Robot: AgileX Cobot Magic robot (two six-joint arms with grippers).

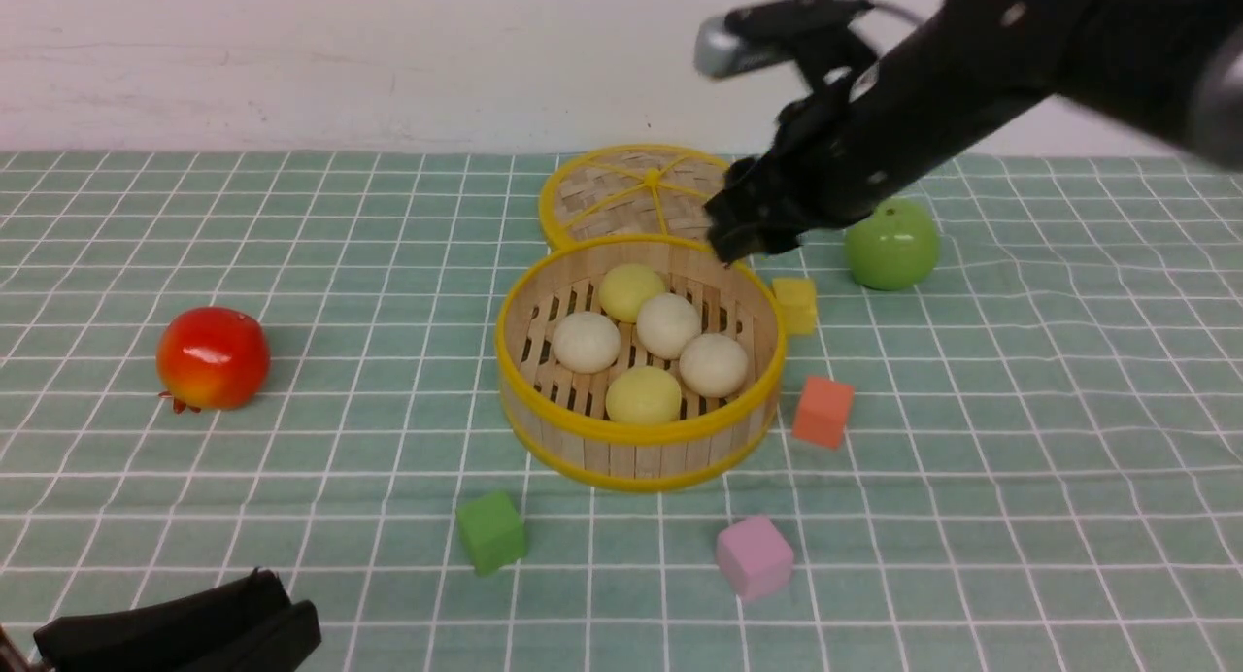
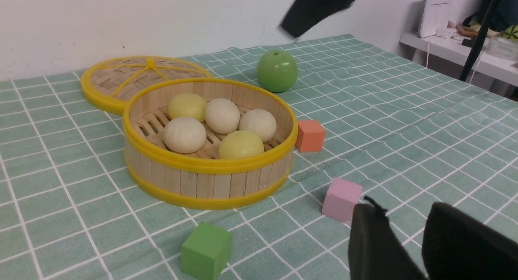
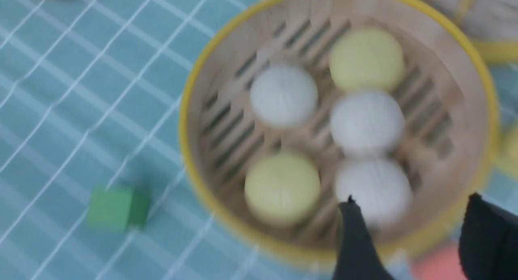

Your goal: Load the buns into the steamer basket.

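The steamer basket (image 1: 636,437) stands mid-table, round with yellow rims and wooden slat sides. Inside lie the buns: three off-white (image 1: 586,342) (image 1: 667,324) (image 1: 714,364) and two pale yellow (image 1: 631,291) (image 1: 643,395). My right gripper (image 1: 743,237) hangs above the basket's far right rim. In the right wrist view it (image 3: 412,199) is open and empty over the basket (image 3: 190,90), its image blurred. My left gripper (image 2: 402,207) is open and empty at the near left (image 1: 282,614), well away from the basket (image 2: 210,165).
A flat woven lid (image 1: 631,191) lies behind the basket. A green apple (image 1: 891,245) sits to the right and a red fruit (image 1: 213,357) to the left. Foam cubes surround the basket: yellow (image 1: 795,305), orange (image 1: 823,412), pink (image 1: 755,555), green (image 1: 491,531).
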